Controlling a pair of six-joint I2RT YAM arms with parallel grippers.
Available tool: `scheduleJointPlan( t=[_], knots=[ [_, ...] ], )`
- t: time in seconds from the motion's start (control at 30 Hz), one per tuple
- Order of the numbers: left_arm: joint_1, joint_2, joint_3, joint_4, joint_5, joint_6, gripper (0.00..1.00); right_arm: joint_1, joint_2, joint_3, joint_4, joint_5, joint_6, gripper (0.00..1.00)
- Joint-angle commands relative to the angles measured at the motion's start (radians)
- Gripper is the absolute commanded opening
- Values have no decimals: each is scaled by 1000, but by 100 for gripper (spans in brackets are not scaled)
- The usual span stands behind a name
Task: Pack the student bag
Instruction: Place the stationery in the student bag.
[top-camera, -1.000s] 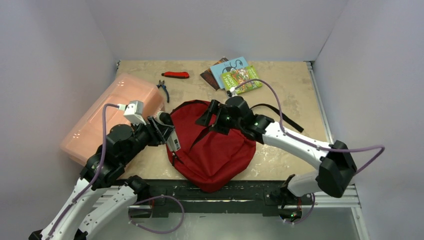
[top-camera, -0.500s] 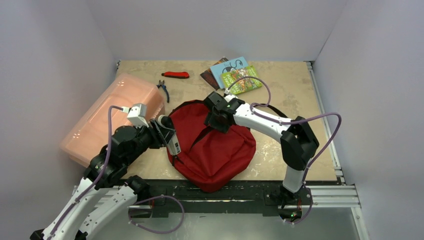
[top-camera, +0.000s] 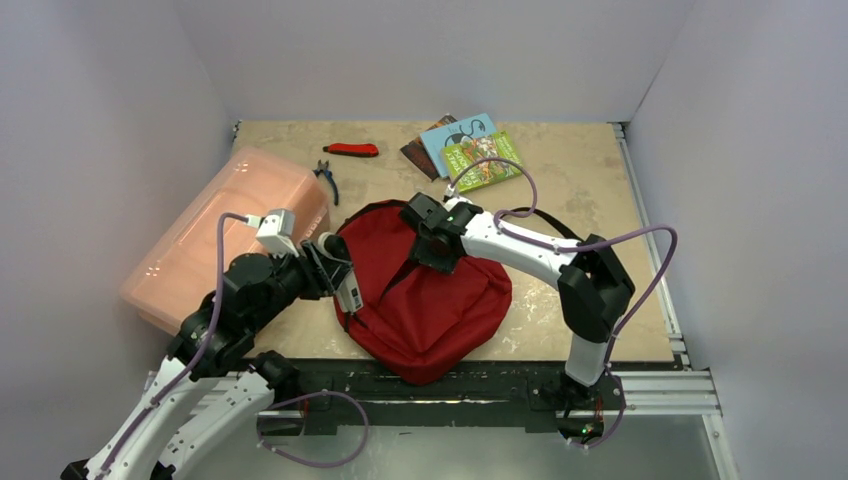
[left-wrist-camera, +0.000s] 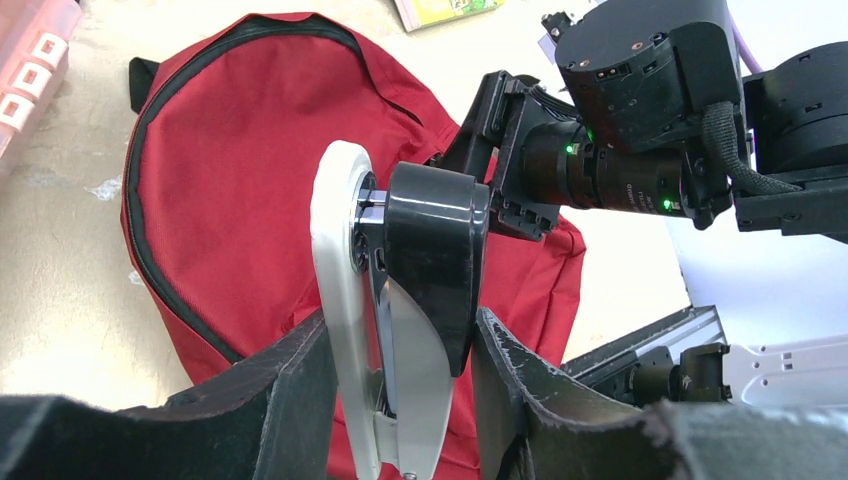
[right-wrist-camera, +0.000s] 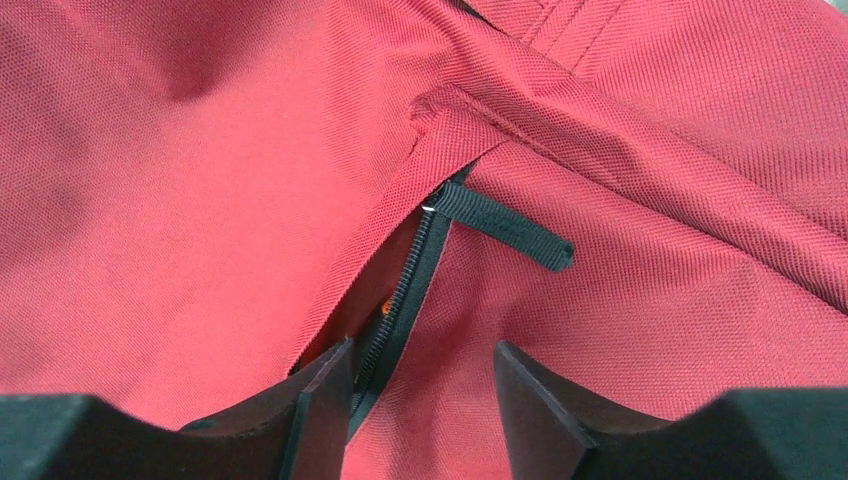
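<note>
Left fingers (left-wrist-camera: 295, 400) clamp tool (left-wrist-camera: 430, 250); right fingers (right-wrist-camera: 320, 405) straddle zipper (right-wrist-camera: 405, 290).

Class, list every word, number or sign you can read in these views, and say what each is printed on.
No text is readable anywhere.
Green book: cover print too small.
Blue book: cover print too small.
Pink box: no print shows.
Red bag: no print shows.
White and black tool: no print shows.

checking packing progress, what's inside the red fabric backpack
Through the partly open black zipper of the red fabric backpack, only a small orange patch shows. Fabric covers the rest of the inside, so its contents cannot be told.
</note>
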Motion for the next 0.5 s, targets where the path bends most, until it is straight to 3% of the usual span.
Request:
scheduleJointPlan(
  t=[0.0, 0.13, 0.3, 0.47],
  knots=[
    [3, -3, 10, 116, 22, -8, 0, 14, 1, 21, -18, 51, 34, 51],
    [3, 8, 5, 122, 32, -18, 0, 16, 9, 10, 4, 42, 35, 40],
    [3, 40, -10, 161, 66, -78, 0, 16, -26, -33, 66, 50, 26, 2],
    [8, 143, 1, 215, 73, -149, 0, 16, -147, -179, 233, 17, -24, 0]
  ],
)
